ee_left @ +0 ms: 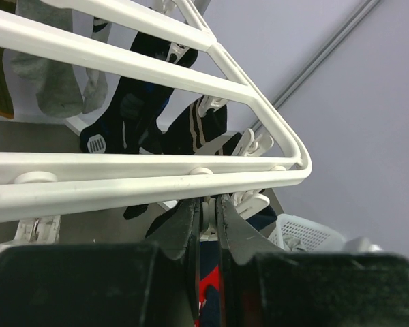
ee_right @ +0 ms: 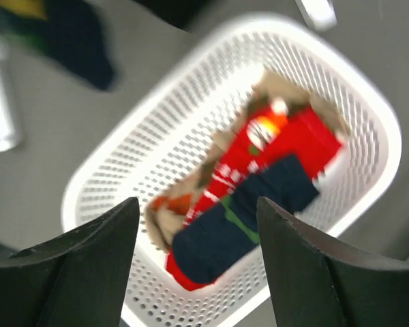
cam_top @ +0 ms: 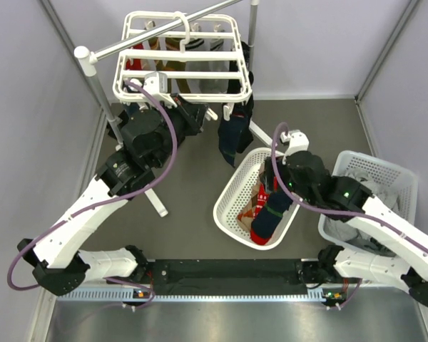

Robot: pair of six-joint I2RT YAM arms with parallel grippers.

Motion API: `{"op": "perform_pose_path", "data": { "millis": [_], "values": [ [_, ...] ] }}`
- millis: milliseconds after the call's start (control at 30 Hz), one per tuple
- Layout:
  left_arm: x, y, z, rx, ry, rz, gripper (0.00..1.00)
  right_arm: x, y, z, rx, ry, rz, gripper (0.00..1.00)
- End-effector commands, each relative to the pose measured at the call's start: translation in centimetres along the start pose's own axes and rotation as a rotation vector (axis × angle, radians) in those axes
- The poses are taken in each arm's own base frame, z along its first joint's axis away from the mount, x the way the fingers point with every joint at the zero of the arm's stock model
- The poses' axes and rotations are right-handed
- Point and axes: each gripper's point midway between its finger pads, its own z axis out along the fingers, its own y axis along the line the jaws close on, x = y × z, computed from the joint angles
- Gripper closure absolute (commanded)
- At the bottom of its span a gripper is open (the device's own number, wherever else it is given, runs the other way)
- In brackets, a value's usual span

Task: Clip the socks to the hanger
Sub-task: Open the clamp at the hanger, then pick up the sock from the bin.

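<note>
Item, left pincer [ee_left: 206,210]: jaws narrowed almost to touching, raised against the near bar of the hanger [ee_left: 123,167]. A white clip [ee_left: 208,216] is apparently nipped between the tips. Red and navy cloth shows in the slit below, but whether that is a held sock cannot be told. Item, right pincer [ee_right: 198,214]: jaws wide, nothing between them, hovering over the near basket [ee_right: 116,157]. Contents of that basket: a red sock [ee_right: 286,143] with white pattern, a navy sock [ee_right: 238,221] lying across it, beige pieces beneath; none clipped. Hanger: hooked on a metal rail [cam_top: 164,32] at the far side of the table [cam_top: 192,242]. Several socks hang from its clips, among them grey socks [ee_left: 54,88], a patched navy sock [ee_left: 112,133] and a striped dark sock [ee_left: 191,133]. A spare clip [ee_left: 35,228] dangles from the near bar. Second basket [cam_top: 399,187], at the right: pale laundry within, kind not discernible. Status, by judgement: task partly done. A fair share is pegged and a clipping is seemingly in hand on the left. At least the red and navy socks of the near basket are left to fetch, lift and peg.
</note>
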Motion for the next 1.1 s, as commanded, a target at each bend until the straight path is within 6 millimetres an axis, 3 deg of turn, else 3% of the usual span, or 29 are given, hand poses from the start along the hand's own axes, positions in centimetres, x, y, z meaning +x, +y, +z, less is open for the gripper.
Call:
{"op": "perform_pose_path", "data": {
  "millis": [0,133,167,333,433,567,767,900,1000,1067],
  "values": [
    [-2.0,-0.6,-0.8,0.021,-0.053,-0.010,0.93,5.9,-3.5,2.2,0.132,0.170,0.229,0.32],
    [-2.2,-1.0,-1.0,0.045,-0.057,-0.026,0.94,9.1,-5.5,5.1,0.238,0.228,0.285,0.32],
    [-2.3,-1.0,-1.1,0.044,-0.059,-0.029,0.94,10.8,-6.2,5.9,0.276,0.265,0.303,0.34],
    [-2.2,-1.3,-1.2,0.059,-0.050,-0.035,0.94,14.0,-8.6,8.4,0.386,0.279,0.460,0.43],
    [-2.0,-1.5,-1.1,0.068,-0.040,-0.033,0.94,14.0,-9.4,9.4,0.421,0.249,0.513,0.51],
    [-1.8,-1.6,-1.0,0.073,-0.031,-0.031,0.95,14.1,-10.1,10.6,0.461,0.226,0.553,0.54],
    [-1.3,-1.8,-0.9,0.084,-0.016,-0.040,0.95,16.4,-11.4,11.6,0.540,0.263,0.578,0.59],
    [-1.4,-2.0,-0.8,0.086,-0.014,-0.035,0.95,17.3,-11.3,11.8,0.530,0.286,0.570,0.71],
    [-1.7,-1.9,-0.8,0.081,-0.024,-0.026,0.95,16.1,-10.9,11.4,0.491,0.275,0.536,0.84],
    [-1.4,-1.9,-0.6,0.082,-0.016,-0.027,0.95,14.3,-10.6,10.4,0.454,0.253,0.498,0.92]
  ]
}}
